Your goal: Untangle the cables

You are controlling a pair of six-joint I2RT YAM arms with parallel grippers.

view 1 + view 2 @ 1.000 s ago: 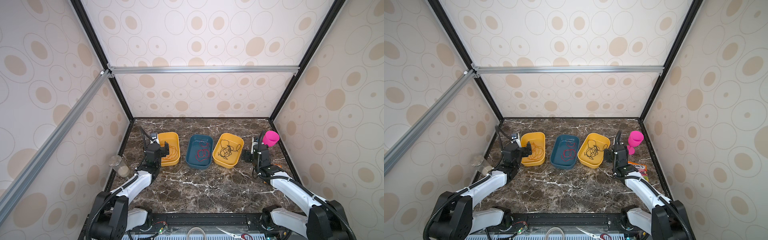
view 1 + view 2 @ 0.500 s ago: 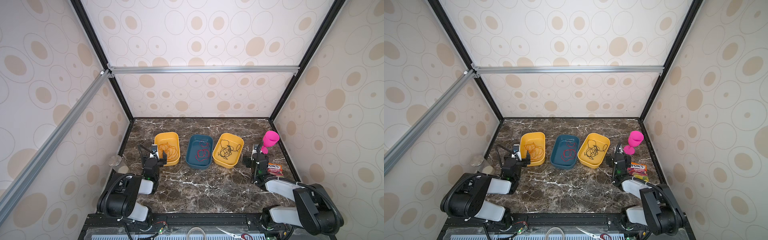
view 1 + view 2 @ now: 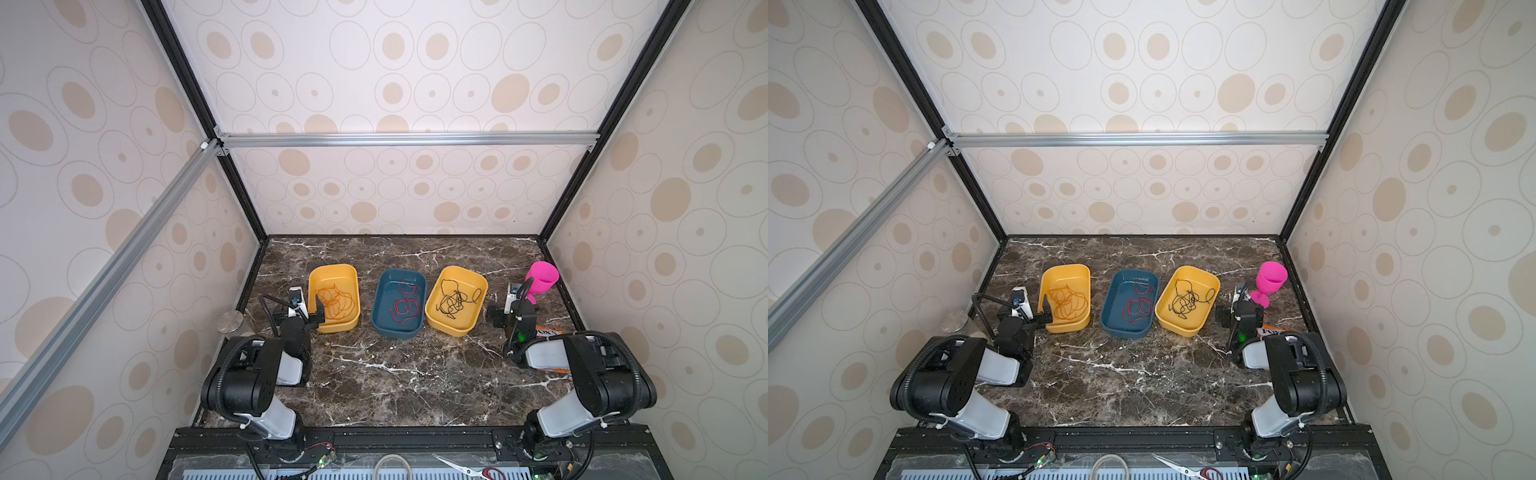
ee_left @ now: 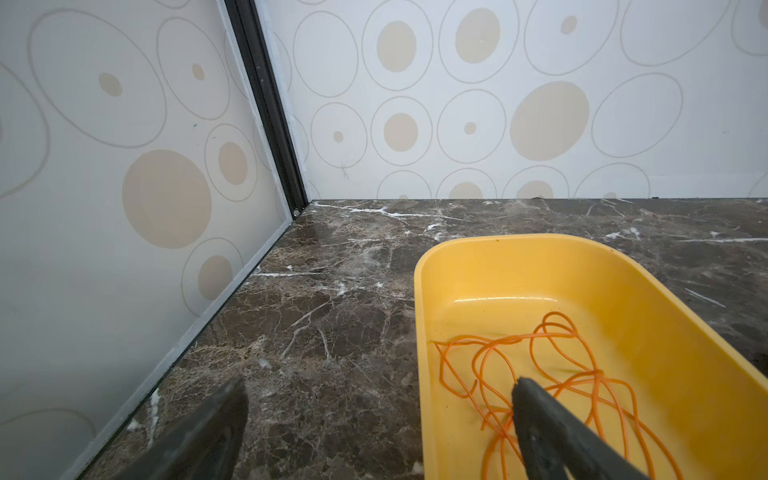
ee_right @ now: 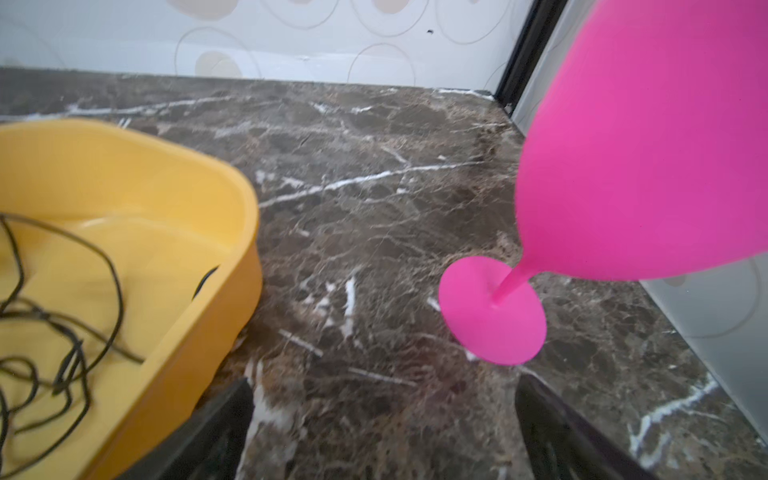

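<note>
Three cables lie apart, one per tray, in both top views. The orange cable [image 3: 335, 302] loops in the left yellow tray [image 3: 312, 279]. A red cable [image 3: 401, 308] rests in the blue tray [image 3: 380, 328]. The black cable [image 3: 455, 300] is bunched in the right yellow tray [image 3: 478, 277]. My left gripper [image 3: 305, 311] is open and empty, straddling the left tray's left wall; one finger [image 4: 540, 419] hangs over the orange cable [image 4: 540, 357]. My right gripper [image 3: 511, 309] stands open and empty over bare table, between the right tray [image 5: 232, 199] and a pink goblet.
A pink goblet [image 3: 541, 280] stands at the right wall, close to my right gripper [image 5: 384, 384]. A snack packet [image 3: 548, 332] lies under the right arm. A clear jar with a metal lid [image 3: 230, 322] sits at the left wall. Scissors [image 3: 461, 471] lie on the front rail.
Both arms have folded back toward the front rail, drawing the grippers a little away from the trays. Both grippers have opened slightly wider. The cables have not moved.
</note>
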